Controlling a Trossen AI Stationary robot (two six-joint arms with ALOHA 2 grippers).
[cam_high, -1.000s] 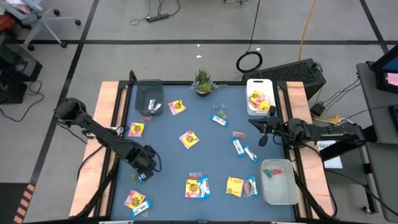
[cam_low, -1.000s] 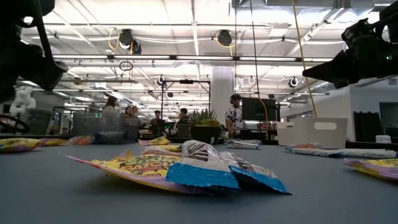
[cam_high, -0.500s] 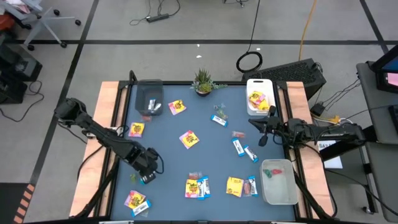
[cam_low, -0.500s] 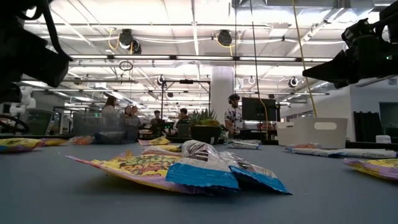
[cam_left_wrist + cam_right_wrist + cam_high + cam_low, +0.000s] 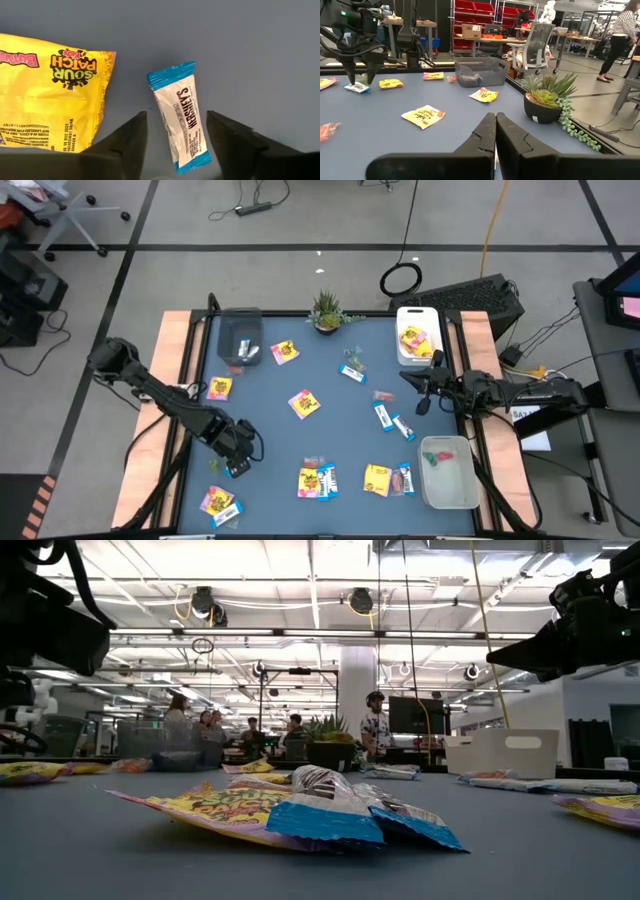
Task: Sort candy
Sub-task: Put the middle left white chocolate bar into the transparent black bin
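Observation:
Wrapped candy lies scattered on the blue table. My left gripper (image 5: 236, 468) hovers open near the near-left corner, above a blue-and-white bar (image 5: 180, 122) that lies flat beside a yellow packet (image 5: 55, 100). In the left wrist view its fingers (image 5: 176, 117) stand on either side of the bar. In the high view this bar (image 5: 228, 512) and packet (image 5: 213, 500) are mostly hidden beneath the gripper and arm. My right gripper (image 5: 425, 402) waits shut at the right edge (image 5: 495, 130). More yellow packets (image 5: 304, 403) and blue bars (image 5: 381, 415) lie mid-table.
A dark bin (image 5: 240, 338) stands far left. A white bin (image 5: 415, 335) holding yellow packets stands far right, and a pale bin (image 5: 448, 472) near right. A potted plant (image 5: 327, 310) sits at the far edge. Candy piles (image 5: 318, 480), (image 5: 300, 810) lie by the near edge.
My left gripper has crept a little toward the table's near edge, closer to the blue-and-white bar and yellow packet. The candy has not moved.

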